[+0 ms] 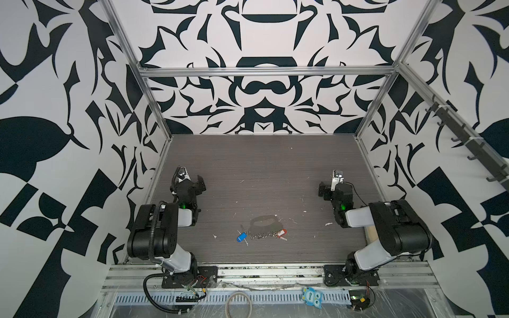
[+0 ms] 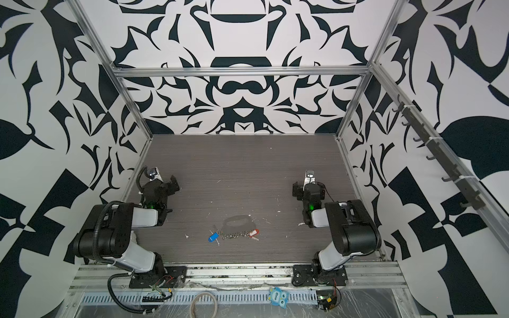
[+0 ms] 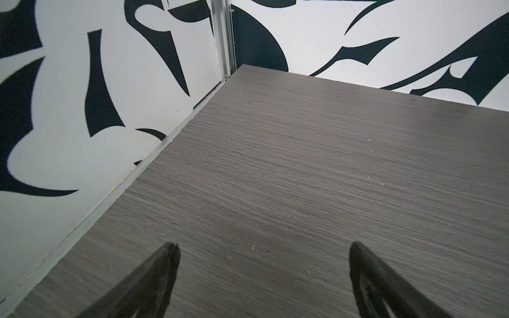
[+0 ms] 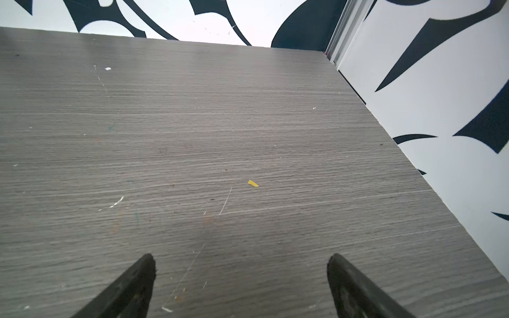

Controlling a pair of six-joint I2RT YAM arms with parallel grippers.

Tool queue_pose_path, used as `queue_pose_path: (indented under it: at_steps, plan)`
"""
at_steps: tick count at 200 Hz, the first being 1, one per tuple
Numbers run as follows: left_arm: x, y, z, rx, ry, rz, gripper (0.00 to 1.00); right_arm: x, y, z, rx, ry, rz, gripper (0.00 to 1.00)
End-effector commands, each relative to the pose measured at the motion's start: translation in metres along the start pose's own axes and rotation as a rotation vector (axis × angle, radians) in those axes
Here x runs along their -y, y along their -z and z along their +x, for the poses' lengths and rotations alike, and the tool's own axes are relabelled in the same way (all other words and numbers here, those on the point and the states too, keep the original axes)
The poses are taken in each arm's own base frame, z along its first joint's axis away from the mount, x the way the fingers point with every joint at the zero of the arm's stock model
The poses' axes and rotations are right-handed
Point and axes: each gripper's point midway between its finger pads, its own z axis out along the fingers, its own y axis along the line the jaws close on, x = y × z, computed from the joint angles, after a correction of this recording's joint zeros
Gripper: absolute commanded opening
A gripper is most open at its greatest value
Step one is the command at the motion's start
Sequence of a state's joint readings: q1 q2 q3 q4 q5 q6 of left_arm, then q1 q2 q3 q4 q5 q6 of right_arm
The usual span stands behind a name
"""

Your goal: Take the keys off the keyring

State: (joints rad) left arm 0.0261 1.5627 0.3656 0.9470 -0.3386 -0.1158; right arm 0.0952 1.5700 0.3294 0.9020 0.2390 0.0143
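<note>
The left claw (image 1: pixel 200 184), released, hangs at mid-left over bare bench (image 1: pixel 261 165). The keyring (image 1: pixel 265 222) lies lower centre, well apart from both claws, its ring row running left-right, with the blue-tagged key (image 1: pixel 241 236) leftmost and the red-tagged key (image 1: pixel 282 233) rightmost. The right claw (image 1: pixel 324 190), mid-right, is also released. Each arm seems about equally near its own end.

The table (image 1: pixel 261 170) shows matt grey wood grain. The keyring (image 1: pixel 265 222) looks like dull grey plastic, its rings (image 1: pixel 261 234) metal. The blue tag (image 1: pixel 241 236) is glossy plastic.
</note>
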Motion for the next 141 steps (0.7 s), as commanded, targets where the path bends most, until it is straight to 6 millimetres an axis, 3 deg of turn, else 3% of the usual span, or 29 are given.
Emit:
queue_pose_path:
  at_steps: [1, 141]
  plan:
    - [0.0001, 0.0016, -0.0008, 0.014, 0.013, 0.006, 1.00, -0.0027, -0.0008, -0.0201, 0.057, -0.003, -0.009, 1.00]
    - [0.0005, 0.0014, -0.0008, 0.015, 0.013, 0.009, 0.99, -0.0032, -0.0008, -0.0200, 0.055, -0.002, -0.010, 1.00]
